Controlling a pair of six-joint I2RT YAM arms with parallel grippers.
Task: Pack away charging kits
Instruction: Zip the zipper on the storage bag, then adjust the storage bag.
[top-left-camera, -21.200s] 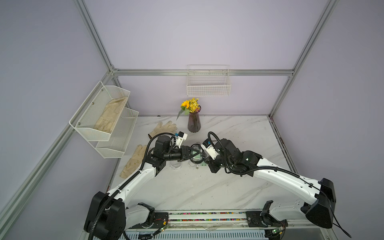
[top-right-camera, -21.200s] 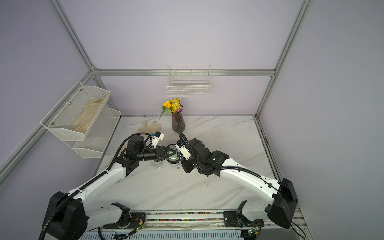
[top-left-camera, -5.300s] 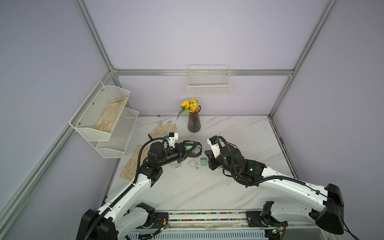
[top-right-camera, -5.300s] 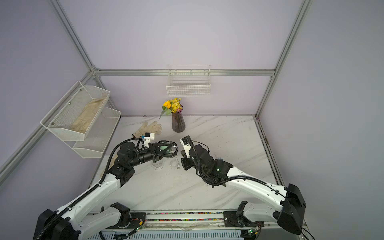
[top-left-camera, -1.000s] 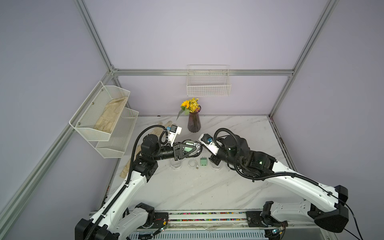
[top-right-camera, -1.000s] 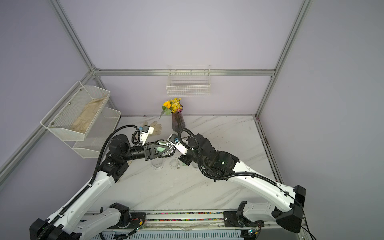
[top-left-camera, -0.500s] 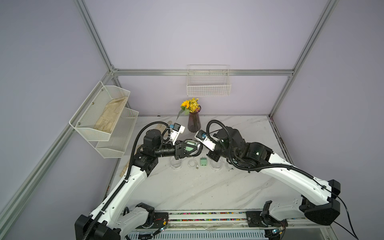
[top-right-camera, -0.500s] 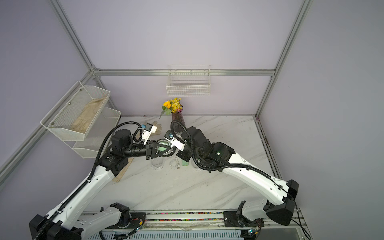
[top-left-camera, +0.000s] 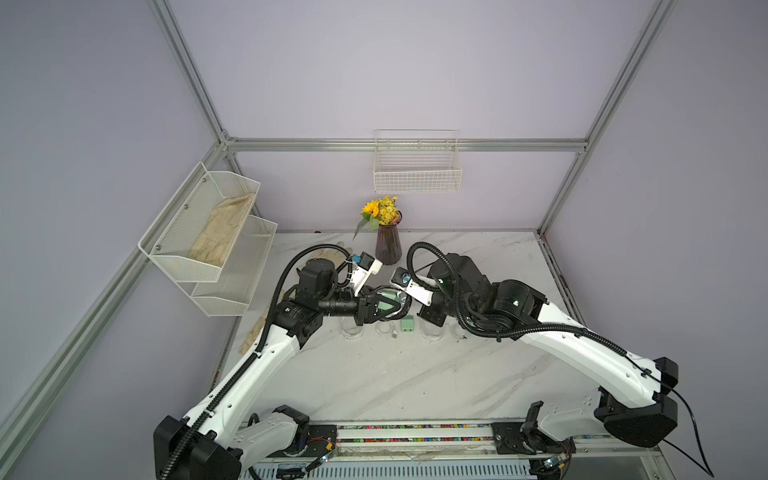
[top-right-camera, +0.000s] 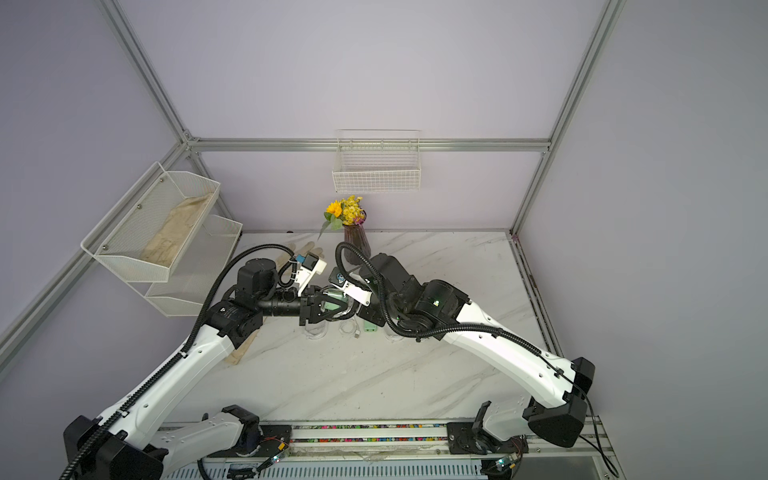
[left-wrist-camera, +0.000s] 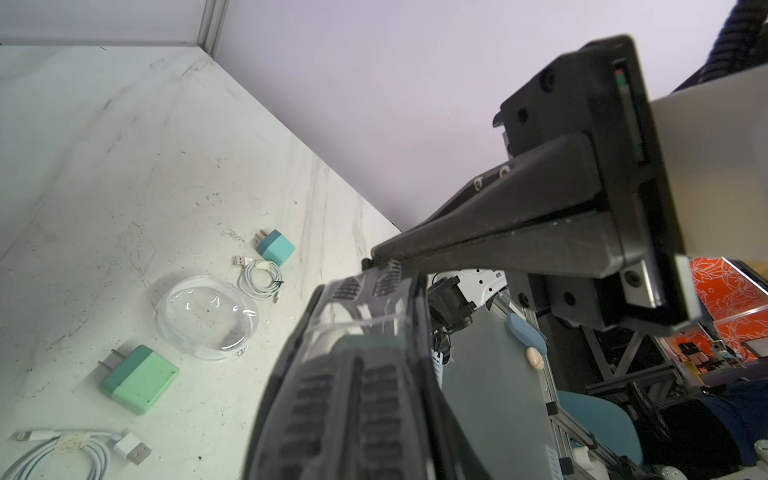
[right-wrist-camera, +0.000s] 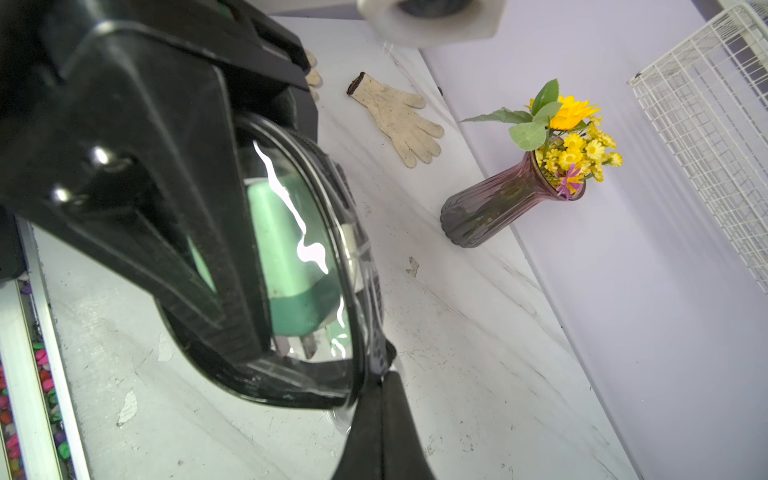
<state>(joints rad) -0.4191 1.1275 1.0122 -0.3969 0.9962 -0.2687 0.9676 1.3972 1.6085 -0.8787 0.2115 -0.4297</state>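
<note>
Black-rimmed case (right-wrist-camera: 291, 394) held aloft above the table (top-left-camera: 374, 374).
Left gripper (top-left-camera: 390, 308) clamps its sides, jaws partly spread, with a mint-green charger (right-wrist-camera: 286, 249) inside; right gripper (left-wrist-camera: 374, 258) is pinched closed at the rim, perhaps gripping it.

The white marble-patterned worktop (top-left-camera: 374, 374) carried a purple ribbed glass vase of yellow flowers (top-left-camera: 387, 249) at its far middle. A cream knit glove (right-wrist-camera: 399, 116) lay flat to the left of the vase, and another cream glove (top-left-camera: 258, 334) lay at the left edge. Across the middle, from left to right, ran a row: a clear oval case (top-left-camera: 352, 330), a coiled white cable (top-left-camera: 386, 329), a mint-green square plug charger (top-left-camera: 407, 324), a second clear oval case (left-wrist-camera: 208, 318), then a smaller coiled white cable (left-wrist-camera: 261, 276) just beside a light blue charger (left-wrist-camera: 275, 248).
</note>
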